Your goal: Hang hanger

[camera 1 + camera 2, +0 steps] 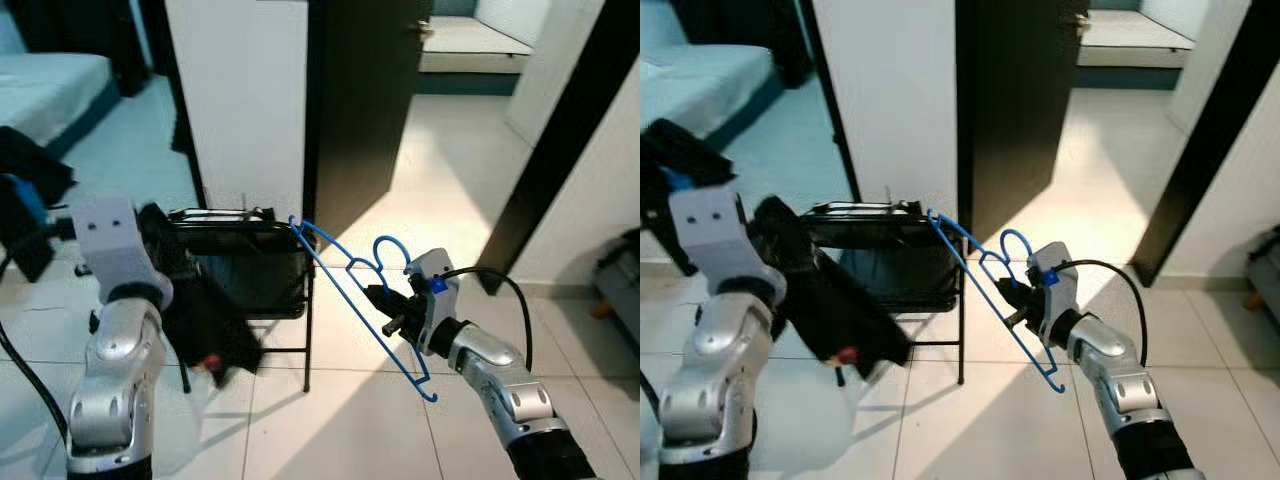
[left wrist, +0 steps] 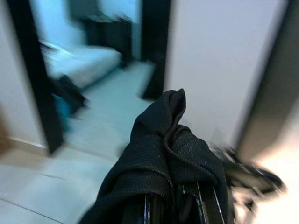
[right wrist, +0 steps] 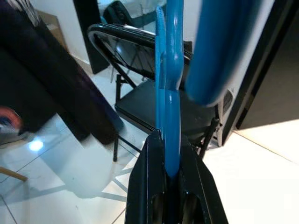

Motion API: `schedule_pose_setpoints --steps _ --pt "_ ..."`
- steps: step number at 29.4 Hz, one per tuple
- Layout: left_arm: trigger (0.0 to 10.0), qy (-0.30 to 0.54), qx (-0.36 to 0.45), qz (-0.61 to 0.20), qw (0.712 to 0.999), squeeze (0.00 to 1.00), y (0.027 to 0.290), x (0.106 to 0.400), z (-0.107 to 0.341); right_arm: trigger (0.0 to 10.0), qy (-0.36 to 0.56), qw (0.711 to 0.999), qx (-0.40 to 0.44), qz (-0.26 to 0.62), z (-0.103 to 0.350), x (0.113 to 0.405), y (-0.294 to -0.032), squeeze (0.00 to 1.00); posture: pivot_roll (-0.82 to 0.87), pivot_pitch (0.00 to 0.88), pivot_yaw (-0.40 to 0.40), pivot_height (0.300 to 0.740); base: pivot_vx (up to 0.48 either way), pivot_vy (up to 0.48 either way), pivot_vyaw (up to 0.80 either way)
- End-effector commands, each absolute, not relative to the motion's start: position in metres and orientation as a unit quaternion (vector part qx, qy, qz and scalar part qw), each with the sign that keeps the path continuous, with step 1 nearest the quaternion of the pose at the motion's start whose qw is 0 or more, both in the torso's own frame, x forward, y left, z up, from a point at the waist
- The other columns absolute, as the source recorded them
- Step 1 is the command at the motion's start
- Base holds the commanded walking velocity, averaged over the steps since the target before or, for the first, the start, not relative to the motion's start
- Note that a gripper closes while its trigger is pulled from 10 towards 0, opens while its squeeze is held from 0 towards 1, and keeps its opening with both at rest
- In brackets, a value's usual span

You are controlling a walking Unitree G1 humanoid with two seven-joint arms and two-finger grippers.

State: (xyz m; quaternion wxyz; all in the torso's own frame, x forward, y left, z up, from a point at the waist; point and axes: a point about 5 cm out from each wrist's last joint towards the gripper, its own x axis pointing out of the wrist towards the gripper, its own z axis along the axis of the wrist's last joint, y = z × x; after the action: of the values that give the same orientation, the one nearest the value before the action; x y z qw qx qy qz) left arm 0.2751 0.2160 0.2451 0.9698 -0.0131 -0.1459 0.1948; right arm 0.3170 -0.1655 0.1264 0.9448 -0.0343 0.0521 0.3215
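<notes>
The thin blue plastic hanger (image 1: 355, 300) is clamped near its hook in the right gripper (image 1: 392, 310) jaws beside the black folding chair (image 1: 255, 262), while dark cloth (image 2: 161, 158) is pinched by the left gripper (image 2: 174, 205), probably for dressing onto it.

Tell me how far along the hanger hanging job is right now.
Picked up: the right gripper is shut on the blue hanger, and the left gripper is shut on a black garment. In hand: both are held in front of the black folding chair. Left: the garment isn't on the hanger, and nothing is hung yet.
</notes>
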Motion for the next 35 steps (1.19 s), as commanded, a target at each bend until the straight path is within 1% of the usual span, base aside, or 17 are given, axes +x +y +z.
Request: schedule_pose_setpoints --steps 1,5,10,12,15,19,21,26,30,32,35 --pt "10.0 -0.157 0.0 0.236 0.959 0.0 0.229 0.269 0.254 10.0 0.042 0.947 -0.029 0.319 0.129 0.319 -0.167 0.0 0.07 0.029 -0.024 0.74 0.0 0.0 0.76" --pt "10.0 -0.152 0.013 0.256 0.955 0.0 0.239 0.27 0.255 10.0 0.04 0.947 -0.026 0.319 0.129 0.32 -0.167 0.0 0.08 0.029 -0.021 0.74 0.0 0.0 0.76" --pt "10.0 -0.136 0.015 0.256 0.957 0.0 0.242 0.272 0.246 10.0 0.038 0.946 -0.024 0.321 0.129 0.32 -0.166 0.0 0.07 0.027 -0.018 0.74 0.0 0.0 0.76" --pt "10.0 -0.109 -0.015 0.258 0.96 0.0 0.245 0.274 0.23 10.0 0.036 0.946 -0.021 0.321 0.13 0.321 -0.166 0.0 0.06 0.029 -0.011 0.74 0.0 0.0 0.76" --pt "10.0 -0.097 -0.022 0.257 0.961 0.0 0.247 0.276 0.222 10.0 0.034 0.946 -0.018 0.321 0.13 0.32 -0.167 0.0 0.06 0.026 -0.01 0.74 0.0 0.0 0.76" --pt "10.0 -0.102 -0.018 0.246 0.964 0.0 0.244 0.277 0.225 10.0 0.033 0.946 -0.016 0.322 0.13 0.32 -0.168 0.0 0.07 0.025 -0.01 0.74 0.0 0.0 0.76" --pt "10.0 -0.113 -0.014 0.231 0.966 0.0 0.239 0.28 0.232 10.0 0.032 0.945 -0.011 0.326 0.129 0.32 -0.167 0.0 0.07 0.017 -0.01 0.74 0.0 0.0 0.76" --pt "10.0 -0.119 -0.004 0.227 0.967 0.0 0.241 0.282 0.235 10.0 0.033 0.943 -0.008 0.331 0.128 0.32 -0.166 0.0 0.07 0.012 -0.012 0.74 0.0 0.0 0.76" --pt "10.0 -0.128 -0.01 0.229 0.965 0.0 0.252 0.286 0.242 10.0 0.034 0.942 -0.004 0.334 0.127 0.319 -0.166 0.0 0.07 0.008 -0.011 0.74 0.0 0.0 0.75" --pt "10.0 -0.137 -0.001 0.228 0.964 0.0 0.256 0.287 0.248 10.0 0.034 0.942 -0.004 0.335 0.127 0.318 -0.166 0.0 0.07 0.004 -0.01 0.74 0.0 0.0 0.76" --pt "10.0 -0.166 0.043 0.235 0.957 0.0 0.269 0.286 0.268 10.0 0.034 0.941 -0.003 0.337 0.127 0.318 -0.166 0.0 0.07 0.003 -0.012 0.74 0.0 0.0 0.76"
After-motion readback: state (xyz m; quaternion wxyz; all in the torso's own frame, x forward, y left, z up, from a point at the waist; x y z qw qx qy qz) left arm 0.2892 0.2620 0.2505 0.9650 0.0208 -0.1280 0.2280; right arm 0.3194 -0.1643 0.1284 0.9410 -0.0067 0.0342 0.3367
